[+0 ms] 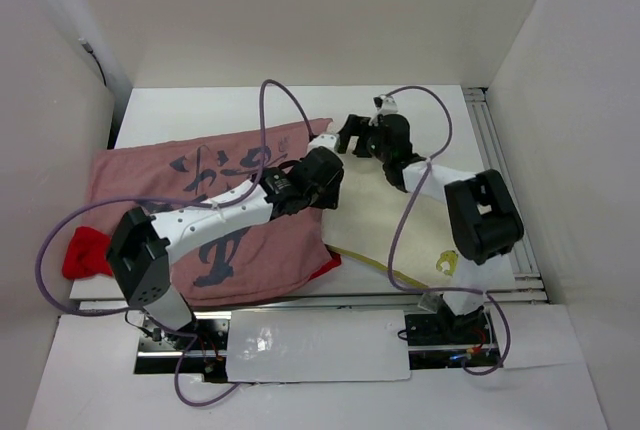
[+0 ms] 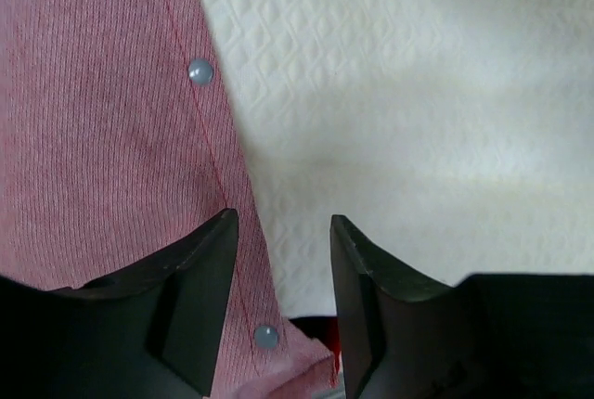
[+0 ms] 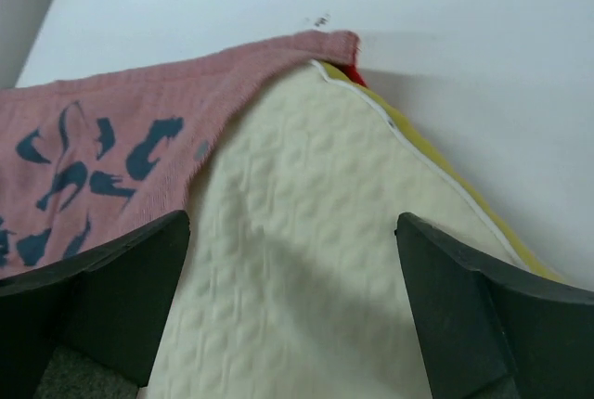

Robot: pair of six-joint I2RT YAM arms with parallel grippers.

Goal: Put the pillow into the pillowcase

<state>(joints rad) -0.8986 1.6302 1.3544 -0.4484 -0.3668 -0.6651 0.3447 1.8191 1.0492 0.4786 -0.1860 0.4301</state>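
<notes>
The pillowcase [image 1: 200, 200] lies flat on the left half of the table, faded pinkish-red side up with dark markings. The cream quilted pillow [image 1: 390, 230] lies to its right, with a yellowish edge and a yellow emblem [image 1: 443, 265]. Its far left corner is tucked under the case's edge. My left gripper [image 1: 325, 185] is open over that edge. In the left wrist view its fingers [image 2: 283, 232] straddle the hem [image 2: 213, 176] with grey snaps, next to the pillow [image 2: 418, 121]. My right gripper [image 1: 355, 135] is wide open and empty above the pillow [image 3: 306, 260] and the pillowcase corner [image 3: 325, 46].
White walls close in the table on the left, back and right. A metal rail [image 1: 500, 170] runs along the table's right side. A bright red fold of the case [image 1: 85, 250] sticks out at the near left. Purple cables loop over both arms.
</notes>
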